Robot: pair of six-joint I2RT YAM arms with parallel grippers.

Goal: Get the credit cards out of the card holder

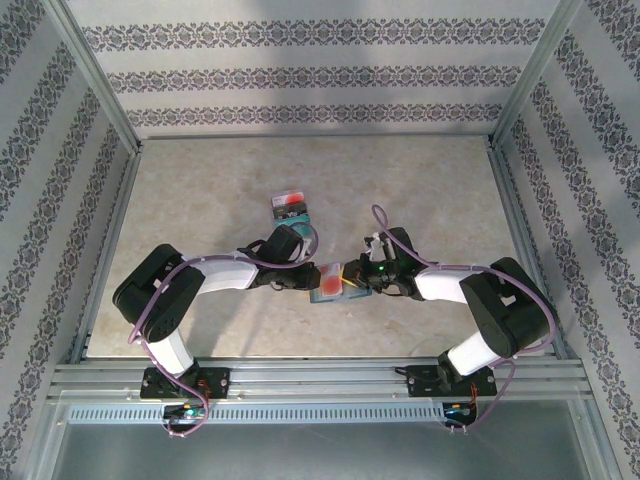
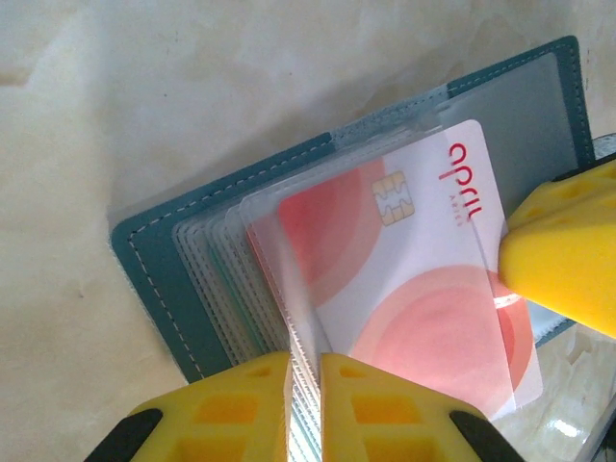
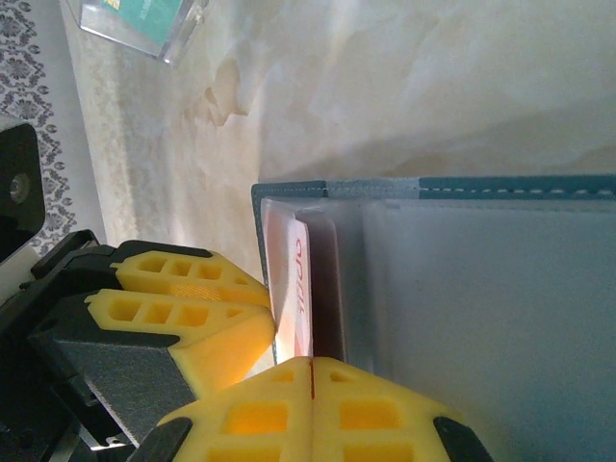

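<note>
Left pincer [image 2: 305,371] pinches the clear sleeves [image 2: 269,250] of the open slate-blue fabric card holder [image 2: 154,269] on the table [image 1: 200,200]; right pincer [image 3: 310,371], nipping the pink-and-white plastic card [image 2: 414,269], should draw straight out.

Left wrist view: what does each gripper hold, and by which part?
Left gripper: clear sleeves of the card holder, by their free edge. Right gripper: the pink card, by its logo-side edge.

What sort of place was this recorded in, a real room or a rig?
Most likely a staged robot test cell, not a real room: patterned wallpaper panels held in a bare metal frame, a marble-look tabletop, and the left arm and right arm bolted to a rail.
</note>
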